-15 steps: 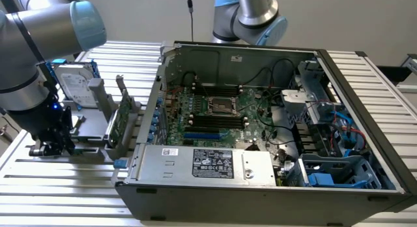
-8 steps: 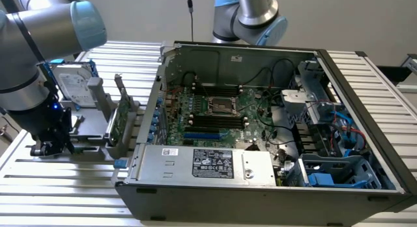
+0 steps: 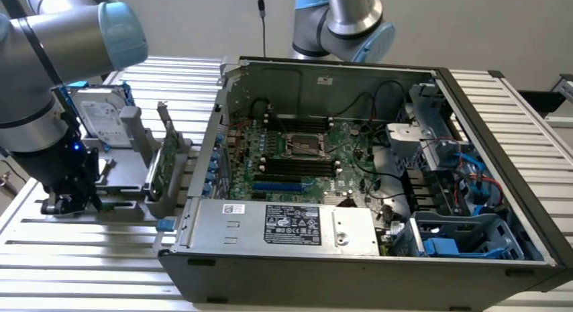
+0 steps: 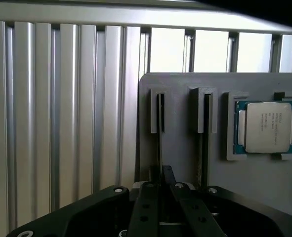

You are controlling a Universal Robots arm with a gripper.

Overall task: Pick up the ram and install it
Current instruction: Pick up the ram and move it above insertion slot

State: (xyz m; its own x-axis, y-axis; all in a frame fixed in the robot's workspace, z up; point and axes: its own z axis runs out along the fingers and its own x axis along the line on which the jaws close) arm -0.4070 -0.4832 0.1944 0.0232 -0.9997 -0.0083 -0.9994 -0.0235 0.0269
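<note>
In the wrist view the ram (image 4: 159, 140) stands on edge as a thin dark strip in a slot of the grey holder (image 4: 180, 153). My gripper (image 4: 161, 183) is down over it, and its black fingers (image 4: 146, 207) have come together on the strip's near end. In the exterior view my gripper (image 3: 70, 203) sits low at the left end of the grey holder (image 3: 125, 184), left of the open computer case. The motherboard (image 3: 296, 154) lies inside the case with its black slots (image 3: 300, 168) bare.
A processor chip (image 4: 263, 126) rests in a pocket of the holder beside a second narrow slot (image 4: 203, 111). A green expansion card (image 3: 166, 161) and a silver hard drive (image 3: 103, 117) stand upright on the holder. A second arm (image 3: 345, 23) rises behind the case (image 3: 358, 272).
</note>
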